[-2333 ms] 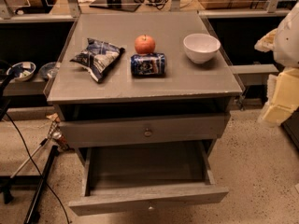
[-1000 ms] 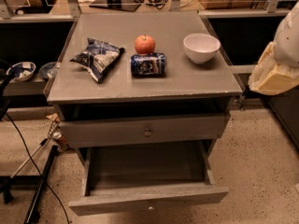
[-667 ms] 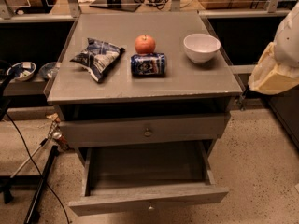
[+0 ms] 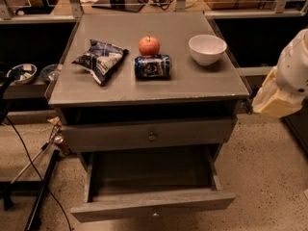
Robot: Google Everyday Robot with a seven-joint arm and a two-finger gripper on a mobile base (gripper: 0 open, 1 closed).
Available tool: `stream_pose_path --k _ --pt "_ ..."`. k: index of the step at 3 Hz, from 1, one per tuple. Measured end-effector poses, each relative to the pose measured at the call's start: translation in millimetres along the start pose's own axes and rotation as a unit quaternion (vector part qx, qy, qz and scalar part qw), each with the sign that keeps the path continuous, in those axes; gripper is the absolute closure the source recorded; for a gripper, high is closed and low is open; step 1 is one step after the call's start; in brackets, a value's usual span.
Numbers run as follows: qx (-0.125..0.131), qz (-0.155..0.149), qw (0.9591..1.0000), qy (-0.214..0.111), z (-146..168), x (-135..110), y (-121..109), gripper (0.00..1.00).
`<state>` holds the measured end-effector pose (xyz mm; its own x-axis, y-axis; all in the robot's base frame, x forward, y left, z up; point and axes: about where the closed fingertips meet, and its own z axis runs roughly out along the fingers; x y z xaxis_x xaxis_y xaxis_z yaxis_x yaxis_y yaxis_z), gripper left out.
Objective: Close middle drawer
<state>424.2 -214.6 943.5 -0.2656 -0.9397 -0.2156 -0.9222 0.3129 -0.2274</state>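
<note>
The middle drawer [image 4: 153,205] is pulled far out at the bottom of the grey cabinet. Its deep box is empty, and a small knob sits on its low front. Above it, the taller-fronted top drawer [image 4: 152,134] stands slightly out, with a dark gap under the cabinet top [image 4: 202,83]. My gripper [image 4: 275,99] is at the right edge of the camera view. It shows as a cream and white bulk level with the cabinet top's right corner, apart from both drawers.
On the cabinet top lie a blue chip bag [image 4: 100,59], a red apple [image 4: 149,45], a blue can on its side [image 4: 152,66] and a white bowl [image 4: 207,48]. Cables and a stand leg [image 4: 41,196] run over the speckled floor at left. Bowls [image 4: 21,72] rest on a dark shelf.
The arm at the right edge has dropped slightly and edged left toward the cabinet since a second ago. Both drawers and the items on top have not moved.
</note>
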Motion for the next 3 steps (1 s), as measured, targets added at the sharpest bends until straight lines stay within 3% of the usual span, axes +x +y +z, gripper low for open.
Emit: stream_pose_path --k 2,3 --pt "-0.041 0.038 0.9984 -0.003 76.5 12.1 22.0 1.00" --pt "-0.071 0.043 0.9966 0.002 118.7 11.8 37.8 1.00"
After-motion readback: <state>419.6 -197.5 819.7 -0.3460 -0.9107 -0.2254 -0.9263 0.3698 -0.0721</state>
